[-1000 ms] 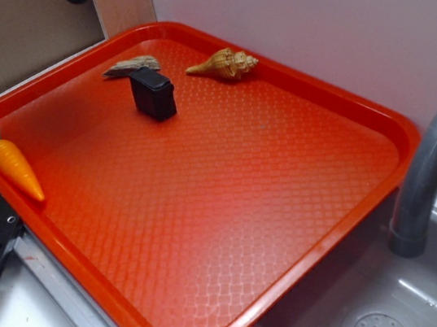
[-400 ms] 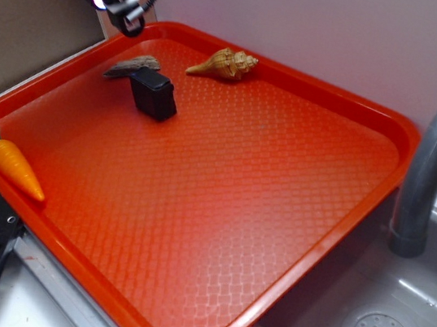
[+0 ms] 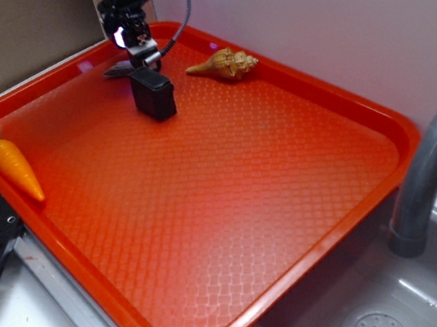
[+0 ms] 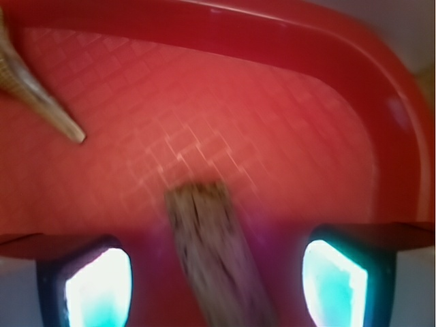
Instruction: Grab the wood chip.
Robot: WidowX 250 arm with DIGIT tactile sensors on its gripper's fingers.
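Your gripper (image 3: 140, 51) hangs low over the far left corner of the red tray (image 3: 351, 101), right above the wood chip (image 3: 117, 71). Jaws are spread wide and hold nothing: in the wrist view the 2 fingertips (image 4: 99, 289) sit at either side of the frame with the chip (image 4: 214, 259) lying lengthwise in the gap, not touched by either pad. That straddle makes sense, since the chip is a thin flat sliver and only closes well across its narrow width.

The chip lies flat on the tray floor near the back left rim; in the exterior view most of it is hidden behind the gripper, only its left end shows. The black block (image 3: 153, 93) stands just beside it on the near side, touching or almost, cannot tell which. So you come in from above, not from the side. The seashell (image 3: 223, 63) lies apart toward the back rim, its tip (image 4: 48, 109) showing upper left in the wrist view. The carrot (image 3: 13, 164) is well apart at the near left edge.

Judgement: approach nearly done, descent and close not yet done. Wrist view is blurred, so height above the tray is unclear. Risk: a finger catching the block, or the pads sliding over the flat chip.
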